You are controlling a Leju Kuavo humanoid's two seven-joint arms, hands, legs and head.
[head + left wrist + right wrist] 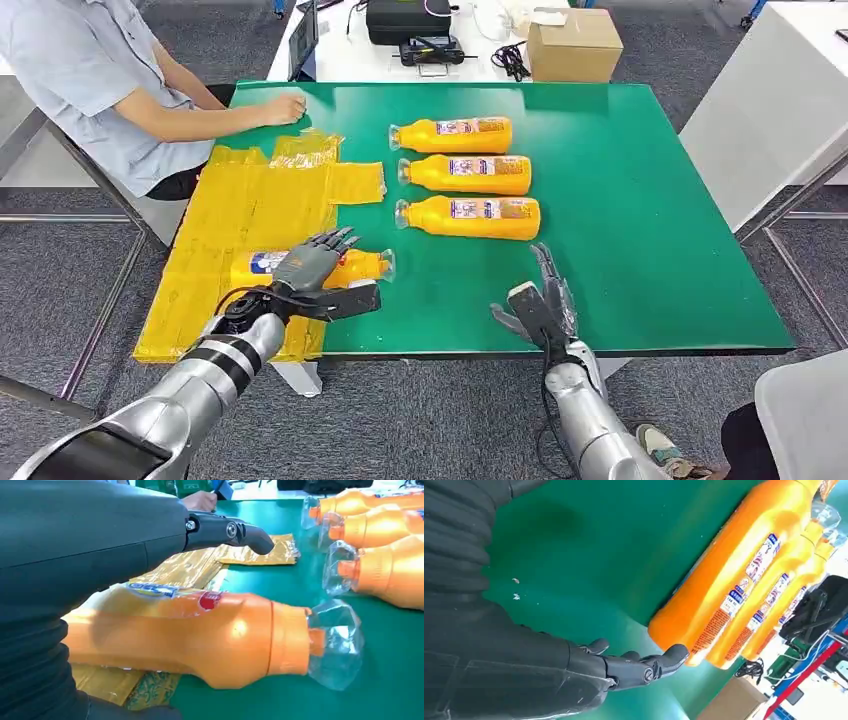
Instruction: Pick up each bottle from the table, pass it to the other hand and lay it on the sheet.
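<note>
Bottle (200, 640) cap end lies off sheet (185, 567) per left wrist view.

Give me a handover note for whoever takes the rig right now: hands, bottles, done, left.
Left hand: over the orange bottle lying at the yellow sheet's right edge, cap end on the green table; it is open, not gripping.
Right hand: open, empty, near the table's front edge, short of the nearest of the row.
Three orange bottles lie in a row mid-table, caps toward the sheet.
Person's hand rests at the sheet's far corner.
Done: one bottle about laid. Left: three.
</note>
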